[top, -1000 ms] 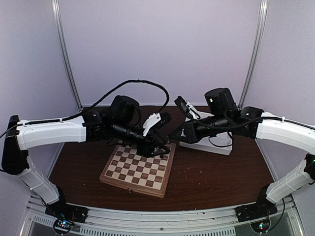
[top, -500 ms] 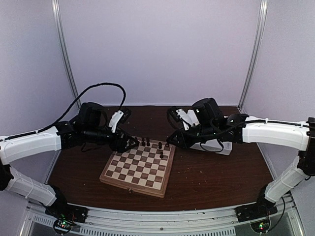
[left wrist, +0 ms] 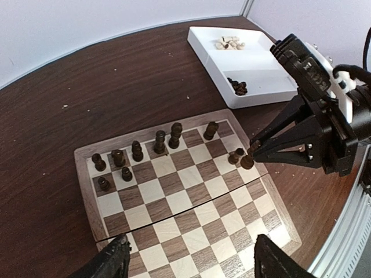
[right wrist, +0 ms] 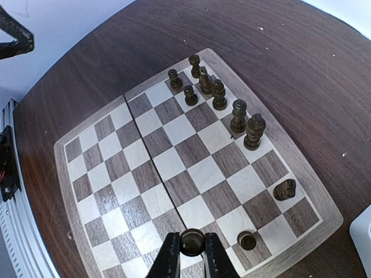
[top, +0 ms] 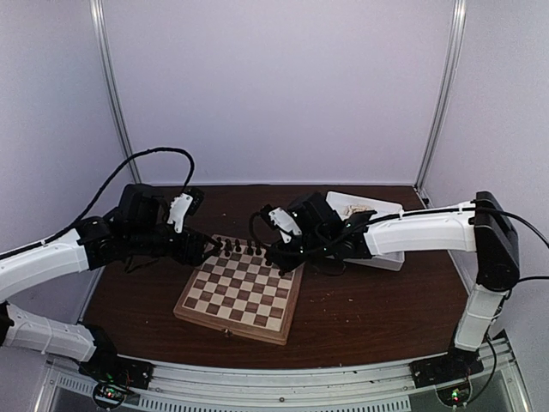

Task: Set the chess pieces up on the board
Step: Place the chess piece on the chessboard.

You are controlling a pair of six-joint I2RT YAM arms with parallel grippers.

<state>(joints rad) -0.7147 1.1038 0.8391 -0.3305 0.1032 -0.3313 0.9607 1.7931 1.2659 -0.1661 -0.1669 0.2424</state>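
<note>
Brown counter [top: 369, 300]: right end effector [right wrist: 192, 250] grasps a piece [right wrist: 192, 240]; descent may topple the pawn [right wrist: 247, 240] beside it. Left end effector [left wrist: 191, 250] released.

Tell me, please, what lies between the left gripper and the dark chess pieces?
Only empty squares of the board; the left wrist view shows them beyond the open left gripper.
</note>
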